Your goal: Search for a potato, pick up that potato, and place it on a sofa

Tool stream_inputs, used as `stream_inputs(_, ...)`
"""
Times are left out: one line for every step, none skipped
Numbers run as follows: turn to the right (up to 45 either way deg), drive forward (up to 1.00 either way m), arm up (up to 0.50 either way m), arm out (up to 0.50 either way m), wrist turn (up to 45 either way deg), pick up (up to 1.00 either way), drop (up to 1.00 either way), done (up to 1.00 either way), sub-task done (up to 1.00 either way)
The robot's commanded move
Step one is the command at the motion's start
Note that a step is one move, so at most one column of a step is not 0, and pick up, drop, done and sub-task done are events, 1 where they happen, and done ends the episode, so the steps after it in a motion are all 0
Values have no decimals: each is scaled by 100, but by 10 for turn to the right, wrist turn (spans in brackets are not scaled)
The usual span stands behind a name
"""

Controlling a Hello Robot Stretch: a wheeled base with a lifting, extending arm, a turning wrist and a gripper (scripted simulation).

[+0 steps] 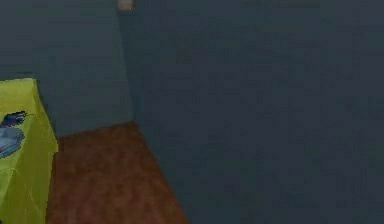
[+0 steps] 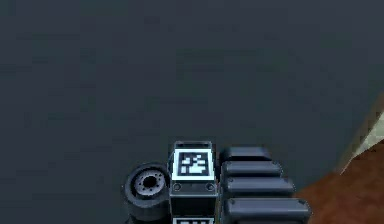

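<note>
We faced a dark blue-grey wall (image 1: 250,100) above brown wood floor (image 1: 110,175). At the forward view's left stood a yellow piece of furniture (image 1: 30,160), with a blue-grey thing (image 1: 10,135) on its top. In the arm side view the gripper (image 2: 150,187) sat beside a white marker square (image 2: 195,165). We could not tell how its fingers stood, whether it held anything, or where the potato lay.
</note>
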Motion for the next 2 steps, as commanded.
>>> stream_inputs(-300,0,0,0,0,0,0,0,0)
stream_inputs(0,100,0,0,0,0,0,0,0)
